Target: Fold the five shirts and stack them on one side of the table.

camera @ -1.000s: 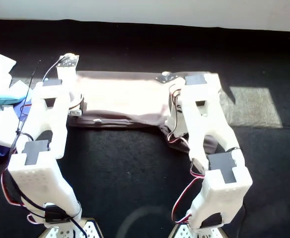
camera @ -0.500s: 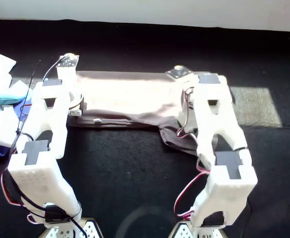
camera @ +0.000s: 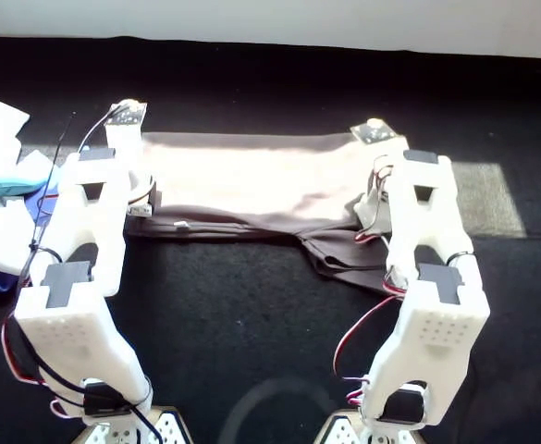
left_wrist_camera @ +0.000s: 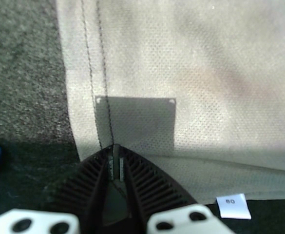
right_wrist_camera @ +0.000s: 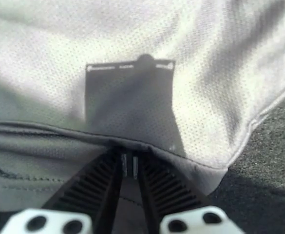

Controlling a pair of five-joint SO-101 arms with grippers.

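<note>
A beige-grey shirt (camera: 242, 180) lies spread flat across the back middle of the black table. The left arm stands at the shirt's left edge. In the left wrist view my left gripper (left_wrist_camera: 115, 165) is shut on the stitched hem of the shirt (left_wrist_camera: 181, 73). The right arm stands at the shirt's right edge, where my right gripper (right_wrist_camera: 128, 165) is shut on a folded edge of the shirt (right_wrist_camera: 132, 44). A rumpled darker flap (camera: 339, 254) of the same shirt hangs toward the front beside the right arm.
A heap of other shirts (camera: 2, 194), white, light blue and dark blue, lies at the table's left edge. A small white label (left_wrist_camera: 234, 205) sticks out from the shirt's front edge. Black table surface (camera: 242, 324) stretches between the arms' bases.
The right arm has swung to the right and down to the shirt's edge, exposing the darker flap. The left arm has kept still.
</note>
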